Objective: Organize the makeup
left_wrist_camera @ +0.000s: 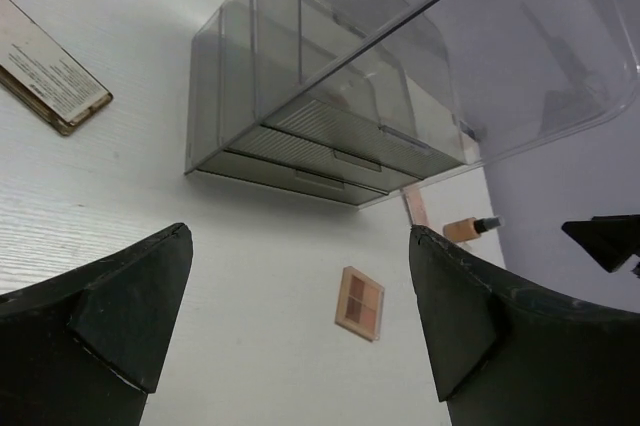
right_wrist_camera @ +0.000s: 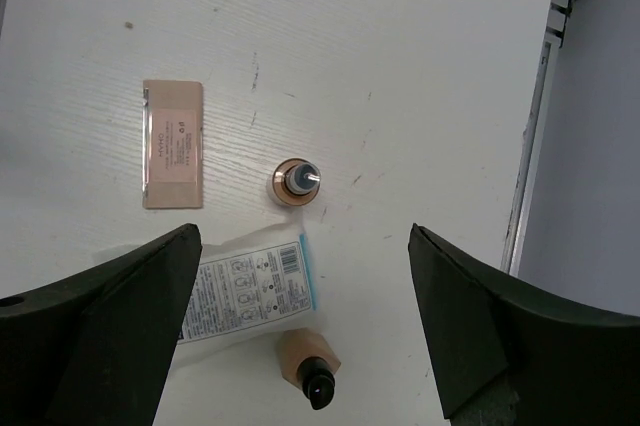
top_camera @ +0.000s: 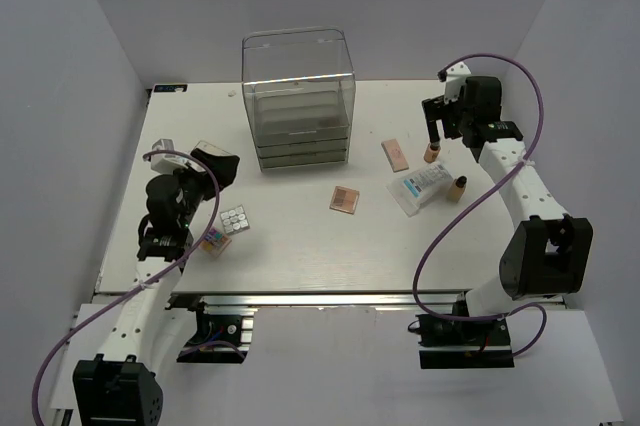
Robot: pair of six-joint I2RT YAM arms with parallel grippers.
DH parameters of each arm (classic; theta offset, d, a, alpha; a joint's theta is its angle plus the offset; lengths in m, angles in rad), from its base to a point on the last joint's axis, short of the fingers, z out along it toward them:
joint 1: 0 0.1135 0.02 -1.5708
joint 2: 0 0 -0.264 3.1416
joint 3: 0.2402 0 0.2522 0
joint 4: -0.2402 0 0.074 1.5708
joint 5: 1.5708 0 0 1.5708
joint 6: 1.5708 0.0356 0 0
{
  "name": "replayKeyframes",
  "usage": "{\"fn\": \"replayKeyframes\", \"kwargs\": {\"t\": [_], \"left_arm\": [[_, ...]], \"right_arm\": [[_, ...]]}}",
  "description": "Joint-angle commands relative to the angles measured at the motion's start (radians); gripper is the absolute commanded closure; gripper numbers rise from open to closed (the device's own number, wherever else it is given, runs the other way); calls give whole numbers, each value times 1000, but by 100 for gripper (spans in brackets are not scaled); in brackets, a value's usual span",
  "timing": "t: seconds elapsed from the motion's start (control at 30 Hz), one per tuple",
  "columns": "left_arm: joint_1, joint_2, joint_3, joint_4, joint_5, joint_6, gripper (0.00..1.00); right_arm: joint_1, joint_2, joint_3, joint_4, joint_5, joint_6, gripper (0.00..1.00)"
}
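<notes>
My right gripper (top_camera: 432, 122) is open and empty, raised over the right-hand makeup. Its wrist view (right_wrist_camera: 305, 236) shows an upright tan bottle (right_wrist_camera: 296, 182), a white-blue packet (right_wrist_camera: 250, 291), a second tan dark-capped bottle (right_wrist_camera: 310, 366) and a flat peach palette (right_wrist_camera: 173, 143). My left gripper (top_camera: 217, 167) is open and empty, pointing towards the table's middle (left_wrist_camera: 300, 236). A square tan palette (left_wrist_camera: 359, 303) lies ahead of it. A white palette of round pans (top_camera: 234, 219) and a multicoloured palette (top_camera: 214, 240) lie by the left arm.
The tall clear acrylic drawer box (top_camera: 298, 96) stands at the back centre, drawers shut; it also shows in the left wrist view (left_wrist_camera: 330, 96). A flat tan-edged palette (left_wrist_camera: 45, 71) lies left of it. The table's right edge (right_wrist_camera: 530, 146) is close to the bottles.
</notes>
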Motion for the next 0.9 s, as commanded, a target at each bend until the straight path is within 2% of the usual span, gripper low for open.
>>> {"fn": "replayKeyframes", "kwargs": {"t": [0.0,0.03,0.07,0.2,0.23,0.3,0.33,0.4,0.47,0.5,0.53,0.57,0.6,0.63,0.67,0.73,0.8,0.87], "left_arm": [[2,-4,-40,94,61,-76,2],[2,0,-47,103,70,-99,2],[0,11,-56,123,87,-116,3],[-13,36,-63,160,126,-142,18],[-20,51,-58,159,126,-144,20],[-44,66,-53,169,132,-150,35],[-55,83,-55,185,132,-161,46],[-101,111,-60,247,130,-197,76],[-142,167,-49,284,109,-214,78],[-188,184,-49,304,92,-246,67],[-213,203,-50,327,48,-263,56],[-237,236,-52,371,20,-282,45],[-278,252,-52,392,-6,-306,36],[-294,267,-52,413,-53,-316,26],[-302,284,-49,463,-75,-328,23],[-310,338,-49,519,-124,-389,19],[-317,387,-47,635,-193,-458,19],[-320,474,-37,707,-242,-515,19]], "right_arm": [[6,-18,37,32,-108,-76,11],[6,-37,34,22,-165,-105,10],[6,-61,27,4,-290,-195,11],[28,-128,-11,-91,-573,-428,11],[69,-142,-31,-76,-567,-430,11],[121,-170,-86,-38,-497,-459,11],[167,-173,-95,-50,-495,-493,11],[207,-181,-100,-114,-515,-548,11],[262,-187,-112,-101,-521,-523,11],[278,-195,-118,-82,-527,-513,17],[301,-199,-121,-59,-530,-497,29],[307,-202,-127,-29,-535,-416,72],[309,-208,-138,37,-546,-374,88],[309,-212,-147,73,-550,-333,97],[309,-213,-157,105,-555,-250,97],[309,-218,-184,197,-547,-169,62],[309,-222,-200,245,-523,-69,34],[309,-228,-229,303,-506,-30,29]]}}
